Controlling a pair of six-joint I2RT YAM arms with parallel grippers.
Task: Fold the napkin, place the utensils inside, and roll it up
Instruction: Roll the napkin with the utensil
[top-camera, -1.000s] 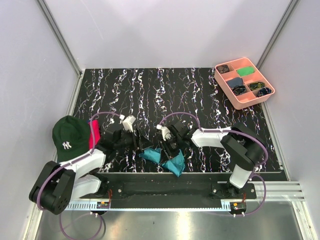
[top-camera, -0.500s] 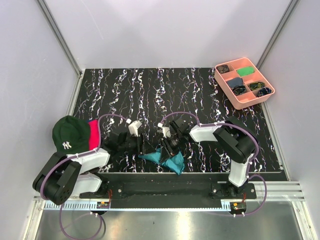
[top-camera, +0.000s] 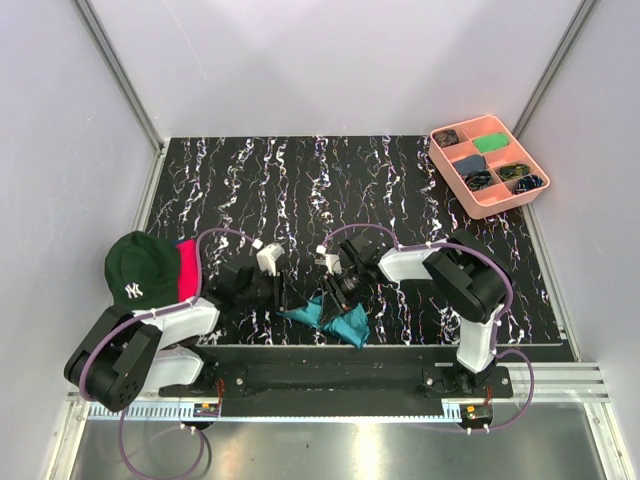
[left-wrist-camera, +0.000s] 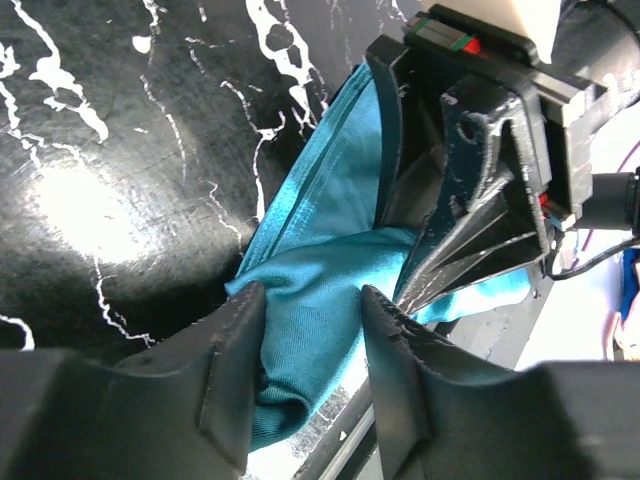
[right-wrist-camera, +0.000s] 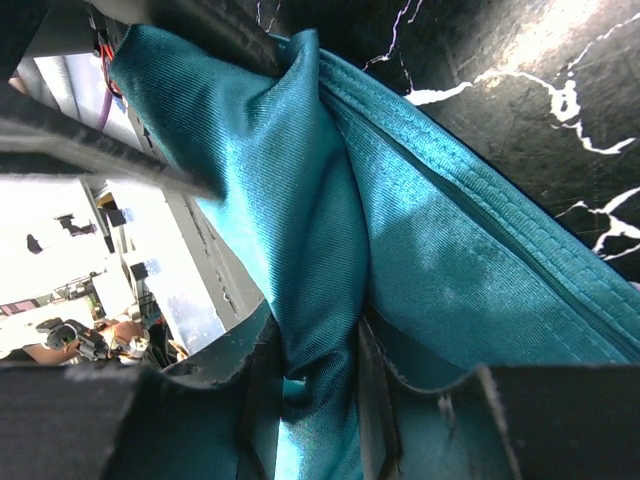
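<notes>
The teal napkin (top-camera: 338, 320) lies bunched at the table's near edge, between my two grippers. My left gripper (top-camera: 292, 297) reaches in from the left. In the left wrist view its jaws (left-wrist-camera: 310, 300) stand narrow round a fold of the napkin (left-wrist-camera: 330, 230), and cloth fills most of the gap. My right gripper (top-camera: 328, 292) comes in from the right. Its jaws (right-wrist-camera: 315, 335) are shut on a pinched ridge of the napkin (right-wrist-camera: 450, 250). The two grippers almost touch. The utensils are out of view.
A dark green cap (top-camera: 138, 270) sits on a pink-red cloth (top-camera: 187, 268) at the left. A pink compartment tray (top-camera: 452, 183) with small items stands at the back right. The table's front edge and black rail (top-camera: 330, 352) run just beside the napkin.
My left gripper has moved down and toward the near edge onto the napkin and its jaws have narrowed round a fold. The right gripper turned slightly in place, still holding the cloth.
</notes>
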